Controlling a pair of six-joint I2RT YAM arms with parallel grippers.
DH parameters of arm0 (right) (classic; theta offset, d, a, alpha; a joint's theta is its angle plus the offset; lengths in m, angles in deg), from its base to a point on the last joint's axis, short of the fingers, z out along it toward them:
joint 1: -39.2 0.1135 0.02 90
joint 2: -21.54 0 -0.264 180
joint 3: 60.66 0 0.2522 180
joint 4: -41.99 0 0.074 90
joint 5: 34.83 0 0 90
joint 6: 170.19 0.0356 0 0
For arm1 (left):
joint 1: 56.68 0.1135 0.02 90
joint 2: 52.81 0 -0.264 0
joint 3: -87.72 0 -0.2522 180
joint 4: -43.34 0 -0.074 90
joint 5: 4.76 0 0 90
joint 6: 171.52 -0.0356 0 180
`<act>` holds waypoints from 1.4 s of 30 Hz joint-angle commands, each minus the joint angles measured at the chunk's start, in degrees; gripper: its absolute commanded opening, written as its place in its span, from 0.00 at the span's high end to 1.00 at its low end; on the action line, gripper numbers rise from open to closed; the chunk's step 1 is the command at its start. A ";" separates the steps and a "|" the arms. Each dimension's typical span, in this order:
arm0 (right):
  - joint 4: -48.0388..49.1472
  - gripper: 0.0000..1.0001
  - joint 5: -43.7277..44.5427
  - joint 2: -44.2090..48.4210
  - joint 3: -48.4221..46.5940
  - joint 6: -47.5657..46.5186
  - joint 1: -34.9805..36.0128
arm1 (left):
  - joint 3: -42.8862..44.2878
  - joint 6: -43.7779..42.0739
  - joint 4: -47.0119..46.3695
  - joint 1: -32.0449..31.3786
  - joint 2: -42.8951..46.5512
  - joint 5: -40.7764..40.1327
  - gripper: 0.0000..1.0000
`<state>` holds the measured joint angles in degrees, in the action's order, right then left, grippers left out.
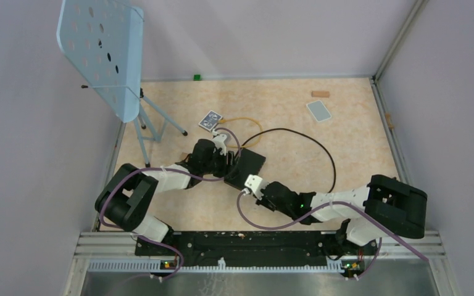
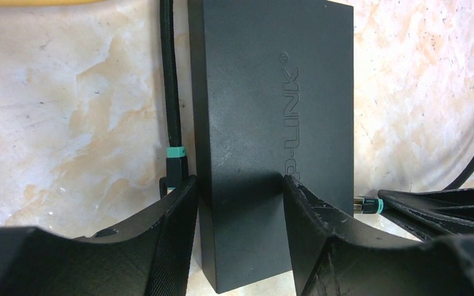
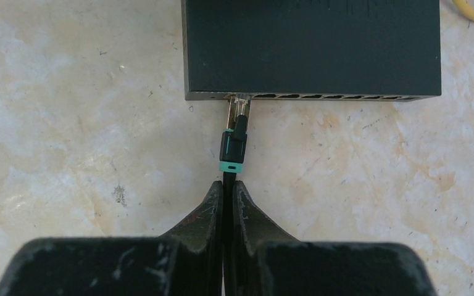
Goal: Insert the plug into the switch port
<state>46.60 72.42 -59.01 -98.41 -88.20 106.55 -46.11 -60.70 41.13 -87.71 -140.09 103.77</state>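
Centrally on the pale marbled tabletop point(image 1: 345, 123) lies the flat black TP-LINK switch point(image 3: 311, 43), with both arms reaching in to it. The right gripper point(image 3: 228, 187) has its fingers pinched together on the black cable point(image 1: 334, 168) just behind the plug point(image 3: 233, 147), a black connector with a teal band and a clear tip. That tip sits at the mouth of the switch port point(image 3: 239, 97), the leftmost socket in the row along the long edge facing the right wrist camera. The plug leans slightly off straight, and how deep it sits cannot be told. The left gripper point(image 2: 239, 184) meets the switch from an adjoining end with its fingers parted. One finger point(image 2: 173, 228) stands beside a long edge of the box and the other point(image 2: 311, 228) sits over its lettered top face; whether either presses on it cannot be told. From the left wrist, the plug shows just off the opposite long edge, with the right gripper's fingers behind it. A second plug point(image 2: 174, 161), teal-banded too, on a braided black lead point(image 2: 171, 80), lies along the box beside the left finger. A yellow cable point(image 1: 242, 119) curls just beyond the switch, and a patterned playing card point(image 1: 210, 120) lies near it.
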 commanded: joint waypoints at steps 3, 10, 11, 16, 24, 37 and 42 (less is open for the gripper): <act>0.88 1.00 -1.57 -1.95 -5.73 -3.21 0.68 | -2.40 -0.60 4.97 -0.89 -2.17 3.88 0.44; -0.55 1.00 -1.08 -1.88 -7.67 -3.85 0.68 | -3.06 -0.56 4.69 -1.75 -1.87 4.34 0.46; -0.67 1.00 -0.91 -1.85 -7.92 -3.93 0.62 | -3.24 -0.46 4.56 -1.96 -1.80 4.33 0.46; -0.88 1.00 -0.33 -0.91 -8.61 -4.25 0.19 | -4.95 0.72 3.36 -2.89 -1.11 4.47 0.47; -0.80 1.00 -2.25 0.00 -9.74 -4.70 -0.97 | -6.94 2.24 1.48 -3.97 -0.70 4.43 0.48; -1.93 1.00 -4.16 -1.60 -12.96 -5.50 -2.80 | -9.37 4.91 -1.39 -7.63 -1.21 3.45 0.50; -1.76 1.00 -4.43 -1.57 -13.69 -5.55 -3.58 | -11.23 7.27 -3.49 -9.49 -0.93 2.80 0.51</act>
<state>34.14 69.36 -60.71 -106.54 -92.75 103.75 -53.30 -57.51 29.24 -91.34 -138.15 96.90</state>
